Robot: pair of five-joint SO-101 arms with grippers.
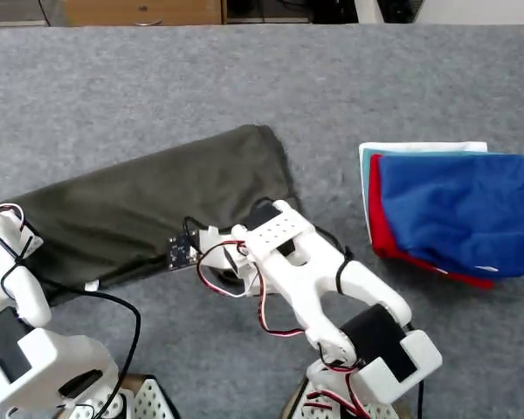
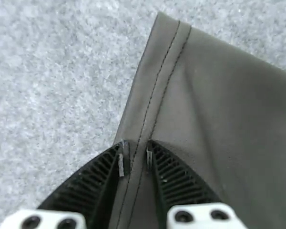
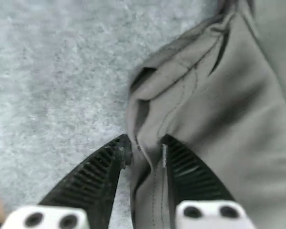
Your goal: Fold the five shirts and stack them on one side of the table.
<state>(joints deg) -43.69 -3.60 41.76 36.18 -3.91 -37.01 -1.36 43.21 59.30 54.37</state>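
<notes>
On the fuzzy grey table (image 1: 157, 87), the left gripper (image 2: 134, 153) pinches and the right gripper (image 3: 145, 144) closes on the soft dark green shirt (image 1: 157, 205), well apart from the flat folded stack (image 1: 454, 209).

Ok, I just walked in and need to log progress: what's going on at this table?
Two robot arms are handling a dark olive shirt lying stretched out on the grey table. The left tool is pinched on its stitched hem, and the right tool is closing on a bunched edge of it. A stack of folded shirts, blue on top with red, teal and white edges beneath, sits at the table's right side. The olive one looks like the last to fold.
</notes>
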